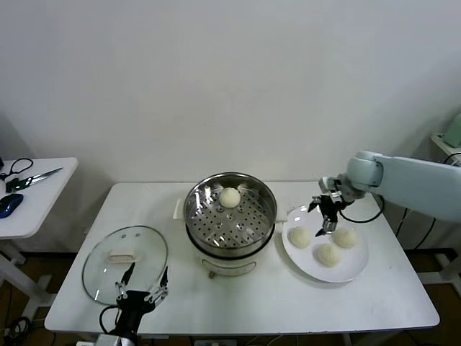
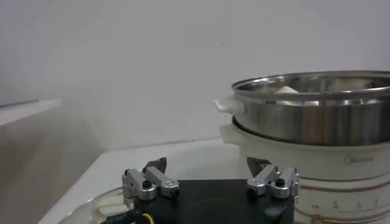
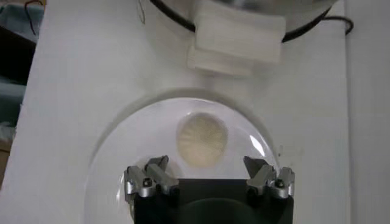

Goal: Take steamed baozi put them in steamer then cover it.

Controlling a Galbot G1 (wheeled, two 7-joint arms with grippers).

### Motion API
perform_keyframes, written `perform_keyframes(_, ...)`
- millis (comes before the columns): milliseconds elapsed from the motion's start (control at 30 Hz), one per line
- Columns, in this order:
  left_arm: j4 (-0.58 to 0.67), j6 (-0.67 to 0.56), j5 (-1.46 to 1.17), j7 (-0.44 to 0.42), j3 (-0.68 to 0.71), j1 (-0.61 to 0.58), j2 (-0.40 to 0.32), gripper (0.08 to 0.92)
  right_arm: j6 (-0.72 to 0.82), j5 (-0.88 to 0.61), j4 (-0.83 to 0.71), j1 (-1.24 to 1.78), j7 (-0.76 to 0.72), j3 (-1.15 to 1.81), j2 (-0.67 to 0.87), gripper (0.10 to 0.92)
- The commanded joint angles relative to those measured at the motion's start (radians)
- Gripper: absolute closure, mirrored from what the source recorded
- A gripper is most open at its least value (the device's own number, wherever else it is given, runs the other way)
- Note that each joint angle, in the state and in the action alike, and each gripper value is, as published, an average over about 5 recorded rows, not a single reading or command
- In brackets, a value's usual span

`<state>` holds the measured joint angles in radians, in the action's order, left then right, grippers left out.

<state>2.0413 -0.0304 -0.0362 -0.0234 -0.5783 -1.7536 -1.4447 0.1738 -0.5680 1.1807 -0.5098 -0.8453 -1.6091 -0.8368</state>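
our right gripper [image 1: 328, 216] hung wide open and empty above the flat white plate [image 1: 353, 268] — the leftmost small cream-white baozi [image 3: 202, 140] lay just beneath its jaws; left gripper [image 1: 142, 285] open over the clear glass lid [image 1: 101, 263].

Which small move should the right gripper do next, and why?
Probably lower the open right gripper onto the nearest round cream-white bun on the flat white plate. It hovers just above it, holding nothing, and three buns are still outside the shiny steel steamer.
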Motion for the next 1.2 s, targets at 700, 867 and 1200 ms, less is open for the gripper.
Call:
perform_keyframes(700,-0.007,-0.011,0.013,0.004,-0.008,-0.021,-0.006,0.177,0.067,0.047,-0.196,0.188,0.049,0.089,-0.155,0.246)
perform_keyframes(867,-0.007,-0.009,0.013,0.004,-0.007,-0.017,-0.006,0.177,0.067,0.047,-0.19,0.178,0.044,0.081,-0.153,0.34)
perform_keyframes(1200,-0.005,-0.004,0.012,0.009,-0.008,-0.013,-0.007,0.177,0.032,0.023,-0.136,0.019,-0.02,0.008,-0.115,0.396)
